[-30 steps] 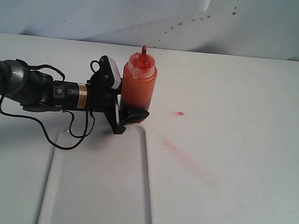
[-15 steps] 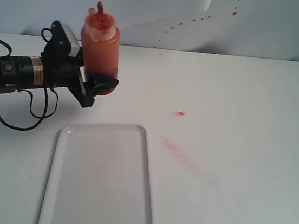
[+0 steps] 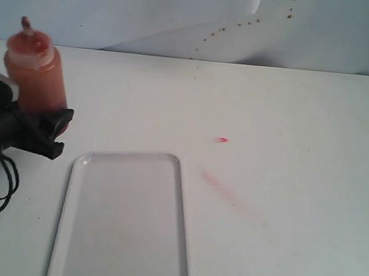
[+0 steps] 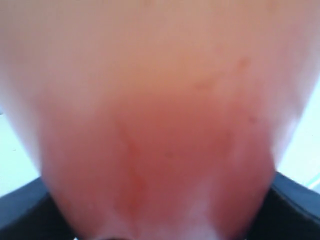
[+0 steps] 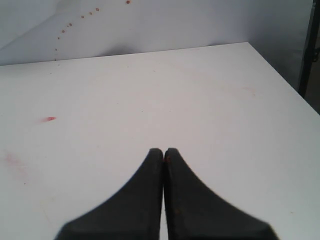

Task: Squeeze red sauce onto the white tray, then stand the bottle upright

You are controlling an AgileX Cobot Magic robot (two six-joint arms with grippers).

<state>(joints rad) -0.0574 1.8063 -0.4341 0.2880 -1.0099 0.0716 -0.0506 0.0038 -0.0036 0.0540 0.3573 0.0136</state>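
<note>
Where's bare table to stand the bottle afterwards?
Widest free patch: table right of the white tray, past the pinkish smear and red spot. Also the strip between tray and backdrop. Crowded at left, where the left gripper holds the bottle.

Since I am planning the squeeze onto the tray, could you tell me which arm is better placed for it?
Left. The left gripper holds the bottle nearly upright, near the tray's corner. The right gripper is shut and empty over the table, with neither bottle nor tray in its view.
</note>
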